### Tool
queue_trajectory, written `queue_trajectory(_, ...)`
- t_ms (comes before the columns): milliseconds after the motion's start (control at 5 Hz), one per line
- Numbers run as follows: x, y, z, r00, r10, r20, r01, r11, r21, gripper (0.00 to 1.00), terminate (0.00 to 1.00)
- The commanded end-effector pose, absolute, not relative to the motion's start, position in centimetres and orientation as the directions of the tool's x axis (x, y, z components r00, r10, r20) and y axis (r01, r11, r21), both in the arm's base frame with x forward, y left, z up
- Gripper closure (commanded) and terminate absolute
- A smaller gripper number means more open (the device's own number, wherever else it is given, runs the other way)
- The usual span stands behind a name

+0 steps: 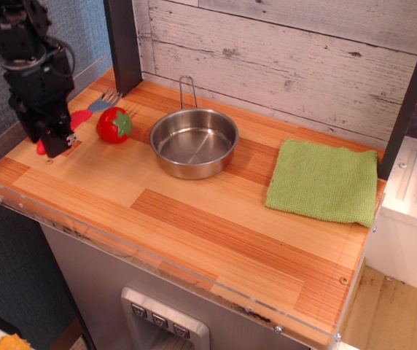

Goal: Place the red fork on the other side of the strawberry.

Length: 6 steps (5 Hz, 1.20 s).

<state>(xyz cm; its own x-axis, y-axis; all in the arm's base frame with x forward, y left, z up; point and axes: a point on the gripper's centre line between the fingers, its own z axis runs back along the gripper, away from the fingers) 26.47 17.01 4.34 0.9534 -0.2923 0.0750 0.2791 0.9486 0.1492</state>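
Now the gripper (pixel 54 138) is pinching the red fork (pixel 84 113) left of the strawberry (pixel 114 125), so it should be lowering it flat before releasing.

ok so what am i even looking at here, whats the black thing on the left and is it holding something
This is one camera view, looking down from the front at a small wooden counter against a pale plank wall. The black thing is a robot arm, and its lower end is the gripper, the part that pinches objects. It sits low over the counter's left edge, around the red fork: the red handle shows on both sides of it and the silver tines point toward the back wall. It seems closed on the handle, though the fingers are hard to make out. Just right of the fork sits a toy strawberry with a green cap. Further right are an empty steel pan with a wire handle, then a folded green cloth.
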Motion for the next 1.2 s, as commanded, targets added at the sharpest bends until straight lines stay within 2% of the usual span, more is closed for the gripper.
queue_trajectory(0,26.1,20.5,3.6,0.974,-0.22,0.049,0.208,0.961,0.18,1.0,0.0)
queue_trajectory(200,25.9,20.8,3.0,0.978,-0.207,0.028,0.2,0.965,0.168,1.0,0.0)
queue_trajectory(400,26.1,20.8,3.5,0.974,-0.227,0.026,0.22,0.962,0.16,0.0,0.0)
queue_trajectory(600,26.3,20.4,4.4,0.961,-0.275,0.038,0.266,0.95,0.163,0.0,0.0)
queue_trajectory(800,26.0,19.0,6.4,0.956,-0.29,0.051,0.276,0.942,0.192,0.0,0.0)
queue_trajectory(1000,24.6,15.4,9.6,0.974,-0.196,0.116,0.175,0.97,0.171,0.0,0.0)
